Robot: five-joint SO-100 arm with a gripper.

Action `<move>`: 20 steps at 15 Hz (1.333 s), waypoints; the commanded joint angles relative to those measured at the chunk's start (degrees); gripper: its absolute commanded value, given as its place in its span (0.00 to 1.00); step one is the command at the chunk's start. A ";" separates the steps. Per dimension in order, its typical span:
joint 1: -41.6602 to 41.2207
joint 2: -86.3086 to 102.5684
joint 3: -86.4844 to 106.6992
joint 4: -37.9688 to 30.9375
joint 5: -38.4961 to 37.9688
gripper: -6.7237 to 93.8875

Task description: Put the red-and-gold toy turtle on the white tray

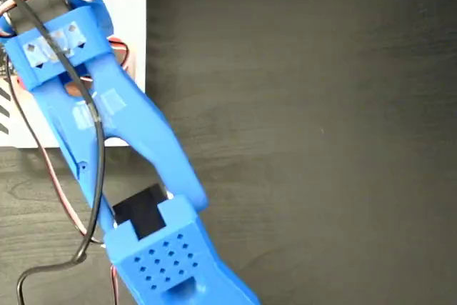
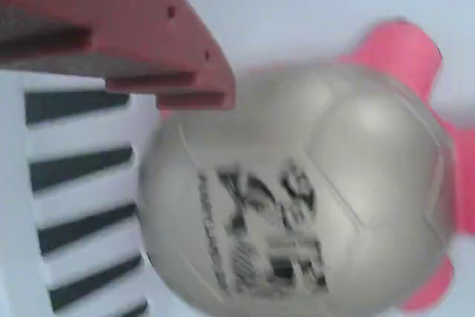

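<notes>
Wrist view shows the red-and-gold toy turtle (image 2: 312,191) very close up. Its shiny gold shell fills most of the picture, with a dark, blurry logo printed on it. Red flippers stick out at the top right and the bottom right. White shows all around the turtle, and black stripes run down the left side, so it is over the white tray (image 2: 297,5). I cannot tell if it sits on the tray or is held just above it. One red finger (image 2: 126,27) of the tool comes in from the top left and its tip is right at the edge of the shell. The other finger is out of sight, so I cannot tell if the tool is open or closed.

From the fixed view, the blue arm (image 1: 121,148) reaches from the bottom up to the top left corner. It covers much of the white tray (image 1: 132,26), which lies in that corner with black stripes along its top edge. Black and red wires (image 1: 68,198) hang beside the arm. The counter (image 1: 321,141) is dark wood with fine grain, and its right side is bare.
</notes>
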 commanded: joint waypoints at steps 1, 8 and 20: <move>0.97 13.62 0.26 -5.27 -0.79 0.42; 6.33 42.19 27.25 -25.84 -13.62 0.07; 15.21 108.54 113.03 -40.61 -20.48 0.07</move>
